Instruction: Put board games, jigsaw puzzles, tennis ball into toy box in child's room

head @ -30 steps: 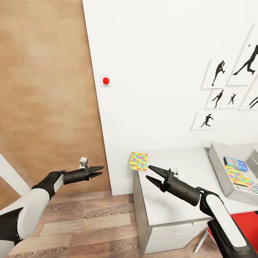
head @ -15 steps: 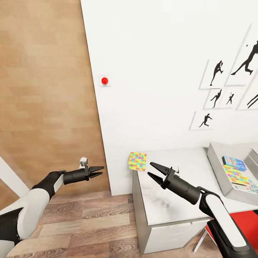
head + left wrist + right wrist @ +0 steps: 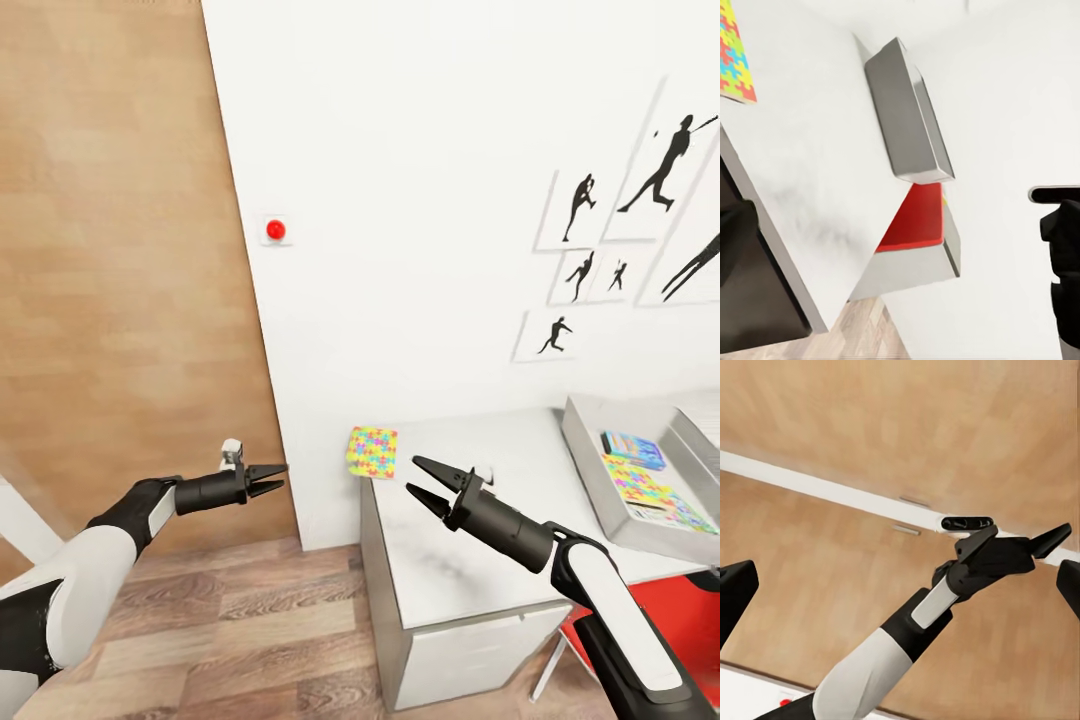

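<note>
Right claw [image 3: 418,482], jaws apart and empty, held above the pale table [image 3: 470,570] just beside a jigsaw puzzle [image 3: 371,452] that lies at the table's far corner against the white wall. Left claw [image 3: 272,477], jaws wide apart and empty, held over the wood floor before the brown door [image 3: 120,250]. The grey toy box [image 3: 590,470] on the table contains a second puzzle [image 3: 645,490] and a blue board game [image 3: 632,448]

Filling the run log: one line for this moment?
right gripper: open, above table | left gripper: open, empty | puzzle: at table corner | toy box: holds toys
</note>
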